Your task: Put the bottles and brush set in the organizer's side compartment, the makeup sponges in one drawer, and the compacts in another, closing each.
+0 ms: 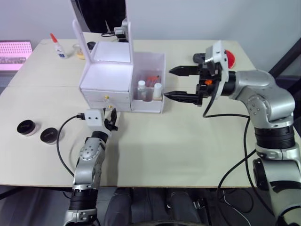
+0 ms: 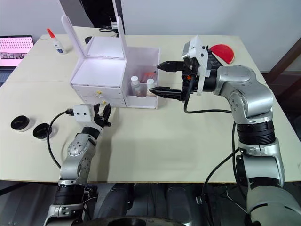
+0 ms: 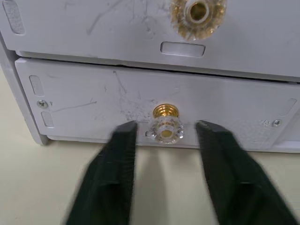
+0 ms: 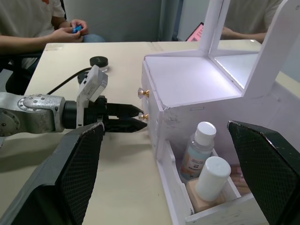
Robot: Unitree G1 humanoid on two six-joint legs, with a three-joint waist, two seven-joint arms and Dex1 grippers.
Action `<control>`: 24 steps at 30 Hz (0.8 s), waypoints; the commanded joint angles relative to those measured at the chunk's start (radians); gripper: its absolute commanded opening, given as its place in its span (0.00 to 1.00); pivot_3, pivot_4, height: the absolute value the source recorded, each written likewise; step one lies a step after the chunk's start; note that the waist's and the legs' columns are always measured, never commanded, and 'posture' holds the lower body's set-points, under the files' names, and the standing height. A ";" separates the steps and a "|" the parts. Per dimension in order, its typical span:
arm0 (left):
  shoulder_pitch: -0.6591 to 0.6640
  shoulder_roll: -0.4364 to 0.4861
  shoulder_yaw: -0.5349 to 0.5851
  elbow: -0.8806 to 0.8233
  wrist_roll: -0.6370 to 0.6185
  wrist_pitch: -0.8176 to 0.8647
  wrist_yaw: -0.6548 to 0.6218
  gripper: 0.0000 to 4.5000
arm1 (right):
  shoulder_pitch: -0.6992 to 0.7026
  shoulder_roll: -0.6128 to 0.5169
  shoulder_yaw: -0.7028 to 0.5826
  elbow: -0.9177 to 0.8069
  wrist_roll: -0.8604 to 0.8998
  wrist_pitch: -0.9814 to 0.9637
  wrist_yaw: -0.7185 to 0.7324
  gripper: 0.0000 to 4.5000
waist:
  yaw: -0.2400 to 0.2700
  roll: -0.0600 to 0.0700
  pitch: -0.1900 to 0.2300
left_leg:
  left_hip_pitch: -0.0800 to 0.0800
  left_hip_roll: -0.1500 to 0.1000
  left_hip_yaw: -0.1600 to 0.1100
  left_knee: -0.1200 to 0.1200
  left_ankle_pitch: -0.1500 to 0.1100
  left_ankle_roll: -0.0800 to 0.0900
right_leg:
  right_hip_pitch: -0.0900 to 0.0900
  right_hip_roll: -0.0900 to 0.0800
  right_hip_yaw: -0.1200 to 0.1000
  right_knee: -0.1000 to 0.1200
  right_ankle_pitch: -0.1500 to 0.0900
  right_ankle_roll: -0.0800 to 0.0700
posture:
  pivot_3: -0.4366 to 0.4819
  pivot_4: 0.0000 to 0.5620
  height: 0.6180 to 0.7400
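In the left eye view, our left gripper [image 1: 111, 117] is spread before the organizer [image 1: 106, 80], at its 6 o'clock; the bottles [image 1: 141, 89] stand upright in the side compartment [image 1: 157, 75]. Our right gripper [image 1: 178, 84] is wide, empty. The compacts [image 1: 27, 127] lie at 8 o'clock. In the left wrist view, the fingers [image 3: 117, 159] flank the lower drawer's knob [image 3: 165, 126], not gripping.

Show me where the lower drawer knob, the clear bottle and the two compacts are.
lower drawer knob [image 3: 165, 125]: left wrist view, on its clear faceted front.
clear bottle [image 4: 198, 152]: right wrist view, on its label, inside the side compartment.
compacts [image 1: 26, 127]: left eye view, on the dark lid of the one nearest the table's left edge.
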 commanded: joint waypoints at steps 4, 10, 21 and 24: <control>-0.019 0.013 0.000 -0.015 0.010 -0.044 -0.018 0.07 | -0.011 -0.014 -0.011 -0.030 -0.008 -0.023 -0.010 1.00 | 0.001 0.000 0.000 | 0.000 0.000 0.000 0.000 0.000 0.000 | 0.000 0.000 0.000 0.000 0.000 0.000 | 0.48 0.27 1.00; 0.080 0.034 -0.019 -0.137 0.013 -0.016 -0.042 0.07 | 0.006 -0.026 0.001 -0.016 -0.022 -0.037 0.013 1.00 | -0.003 0.000 0.000 | 0.000 0.000 0.000 -0.001 0.000 0.000 | 0.000 0.000 0.000 -0.001 0.000 0.000 | 0.48 0.27 1.00; 0.349 0.054 -0.042 -0.466 -0.019 0.120 -0.055 0.07 | -0.058 -0.007 0.055 0.142 -0.081 -0.142 0.112 1.00 | -0.006 0.000 0.000 | -0.002 0.000 0.000 -0.002 0.000 0.000 | -0.003 0.000 0.000 -0.001 0.000 0.000 | 0.48 0.27 1.00; 0.454 0.037 -0.050 -0.564 -0.021 0.147 -0.030 0.07 | -0.095 -0.002 0.080 0.257 -0.126 -0.221 0.161 1.00 | -0.009 0.000 0.000 | -0.002 0.000 0.000 -0.002 0.000 0.000 | -0.002 -0.001 0.000 -0.003 0.000 0.000 | 0.48 0.27 1.00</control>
